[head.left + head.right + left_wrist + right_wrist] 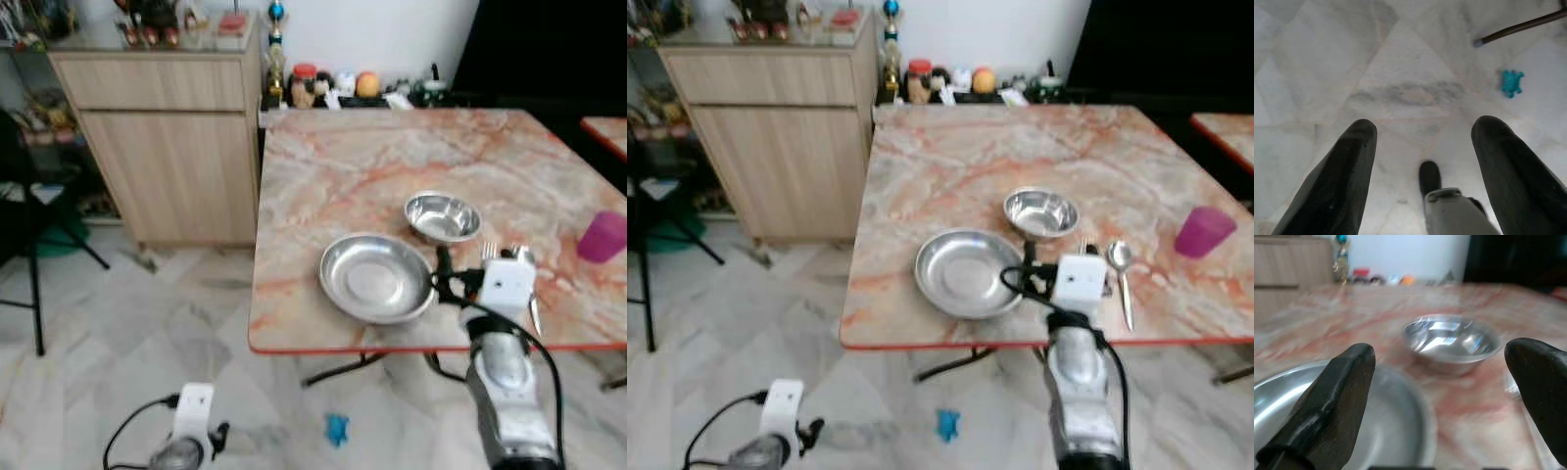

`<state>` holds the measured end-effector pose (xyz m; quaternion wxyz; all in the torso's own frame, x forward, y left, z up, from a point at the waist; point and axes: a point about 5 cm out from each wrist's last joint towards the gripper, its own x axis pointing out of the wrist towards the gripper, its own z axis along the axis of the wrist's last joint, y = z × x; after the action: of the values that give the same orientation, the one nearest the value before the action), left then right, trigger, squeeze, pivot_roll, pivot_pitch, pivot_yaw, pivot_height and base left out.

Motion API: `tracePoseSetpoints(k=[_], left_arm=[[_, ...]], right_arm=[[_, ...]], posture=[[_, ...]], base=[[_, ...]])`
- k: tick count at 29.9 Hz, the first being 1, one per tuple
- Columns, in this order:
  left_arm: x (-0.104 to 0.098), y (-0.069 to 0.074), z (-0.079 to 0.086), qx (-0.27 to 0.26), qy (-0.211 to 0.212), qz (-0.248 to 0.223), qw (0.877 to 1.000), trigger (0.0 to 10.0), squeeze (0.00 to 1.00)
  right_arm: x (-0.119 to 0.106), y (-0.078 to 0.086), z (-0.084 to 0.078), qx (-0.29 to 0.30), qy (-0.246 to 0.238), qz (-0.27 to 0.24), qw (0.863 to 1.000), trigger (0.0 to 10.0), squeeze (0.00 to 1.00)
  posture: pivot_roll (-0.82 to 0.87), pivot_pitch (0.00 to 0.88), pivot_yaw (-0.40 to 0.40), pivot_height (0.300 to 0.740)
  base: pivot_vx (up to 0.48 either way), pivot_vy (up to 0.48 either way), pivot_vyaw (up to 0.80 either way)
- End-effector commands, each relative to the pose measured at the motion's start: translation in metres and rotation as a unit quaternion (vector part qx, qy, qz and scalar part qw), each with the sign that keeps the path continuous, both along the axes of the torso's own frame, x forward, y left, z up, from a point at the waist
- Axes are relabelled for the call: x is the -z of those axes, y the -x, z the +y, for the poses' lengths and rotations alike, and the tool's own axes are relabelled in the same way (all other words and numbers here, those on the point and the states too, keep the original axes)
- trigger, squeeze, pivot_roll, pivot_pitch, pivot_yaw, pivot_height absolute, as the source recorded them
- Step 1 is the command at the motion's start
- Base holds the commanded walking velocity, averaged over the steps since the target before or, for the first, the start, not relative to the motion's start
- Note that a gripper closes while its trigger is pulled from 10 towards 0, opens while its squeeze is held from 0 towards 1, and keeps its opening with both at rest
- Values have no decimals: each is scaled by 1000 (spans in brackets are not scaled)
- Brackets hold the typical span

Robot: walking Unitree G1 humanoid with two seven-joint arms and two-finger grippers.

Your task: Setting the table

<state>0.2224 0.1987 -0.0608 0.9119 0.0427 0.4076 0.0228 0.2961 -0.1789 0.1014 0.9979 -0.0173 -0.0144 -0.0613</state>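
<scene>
A wide steel plate (377, 277) lies near the front edge of the marble table (392, 166). A smaller steel bowl (443, 216) stands just behind it to the right. A fork (488, 252) and a spoon (1122, 264) lie to the right of the plate, and a pink cup (1203, 231) stands further right. My right gripper (1444, 350) hovers low over the plate's right rim, open, with nothing between its fingers; the bowl lies straight ahead of it. My left gripper (1425, 125) hangs open over the floor at the lower left.
A wooden cabinet (167, 137) stands left of the table, with jars and bottles (333, 86) along the table's far edge. Black chair legs (39, 264) are at the far left. A small blue toy (337, 428) lies on the marble floor by the table leg (1518, 27).
</scene>
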Motion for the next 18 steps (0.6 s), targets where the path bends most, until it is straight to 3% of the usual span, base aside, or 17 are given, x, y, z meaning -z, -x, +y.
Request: tracePoseSetpoints(k=[1,3,4,8,18], left_arm=[[2,3,-3,1,4,6,1000,10000,0],[2,3,-3,0,4,5,1000,10000,0],[2,3,-3,-1,4,6,1000,10000,0],[3,3,-2,-2,3,7,1000,10000,0],[3,5,-1,-3,3,9,1000,10000,0]], right_arm=[[11,2,-6,6,-18,39,999,10000,0],[14,2,-6,4,-26,49,998,10000,0],[23,4,-8,17,-58,76,995,10000,0],[32,3,-12,36,-119,105,987,10000,0],[44,-9,-12,28,-164,162,973,10000,0]], posture=[[11,0,-31,740],[11,0,-31,740],[13,0,-32,740],[12,0,-27,740],[16,0,-26,740]], base=[[0,0,0],[0,0,0],[0,0,0],[0,0,0],[0,0,0]])
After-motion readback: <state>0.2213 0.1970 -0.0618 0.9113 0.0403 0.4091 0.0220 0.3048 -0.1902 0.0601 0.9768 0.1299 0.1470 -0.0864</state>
